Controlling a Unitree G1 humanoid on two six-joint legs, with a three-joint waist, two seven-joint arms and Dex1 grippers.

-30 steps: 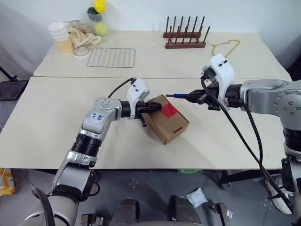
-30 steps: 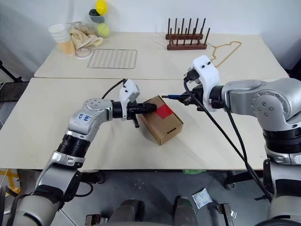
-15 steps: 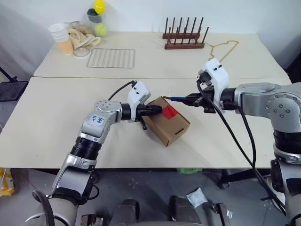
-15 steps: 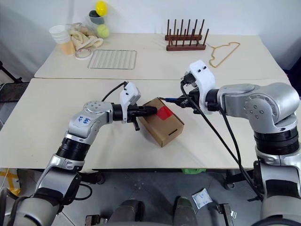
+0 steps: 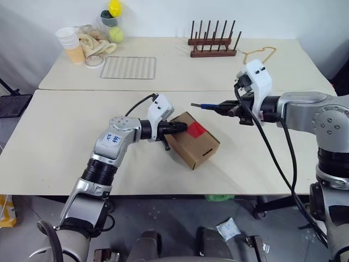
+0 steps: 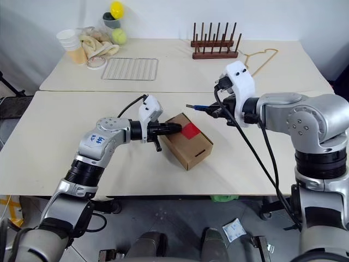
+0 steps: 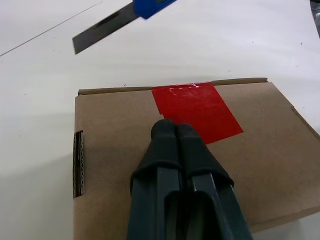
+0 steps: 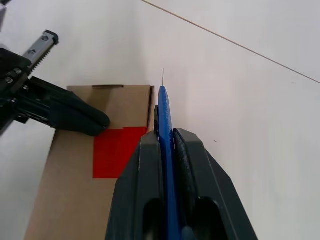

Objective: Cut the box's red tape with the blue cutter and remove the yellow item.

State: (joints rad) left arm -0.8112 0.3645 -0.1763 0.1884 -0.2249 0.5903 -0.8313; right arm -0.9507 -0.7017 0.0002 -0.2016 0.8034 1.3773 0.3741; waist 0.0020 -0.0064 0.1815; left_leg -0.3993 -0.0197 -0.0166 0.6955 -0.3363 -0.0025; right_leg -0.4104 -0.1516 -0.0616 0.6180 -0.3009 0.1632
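Jaws of the left gripper (image 7: 175, 131) are pressed fully together with nothing between them, fingertips resting on top of the box (image 5: 193, 141) at the near edge of the red tape (image 7: 196, 109). Jaws of the right gripper (image 8: 166, 137) are nearly closed, clamped on the blue cutter (image 5: 210, 106), whose slim body runs out between the two black fingers (image 8: 186, 150). Cutter blade is extended and points toward the box; it hangs in the air above the table (image 5: 60, 131), just beyond the box's far edge and not touching the cardboard or the tape. Box lies flat and skewed on the table, flaps closed, red tape square on its top face at the end nearer the cutter, a slot cutout showing on its side face. Yellow item is not visible with the box closed. Beyond the box, on the farther table: a wire rack (image 5: 129, 66) to the box's far left, a wooden peg rack (image 5: 214, 43) straight behind it, a wire hanger (image 5: 260, 53) beside the peg rack. Farther left of the wire rack are stacked cups (image 5: 71, 43), a crumpled cloth (image 5: 95, 41), a tape roll (image 5: 94, 60), a tennis ball (image 5: 115, 34) and a yellow egg shape (image 5: 115, 7).
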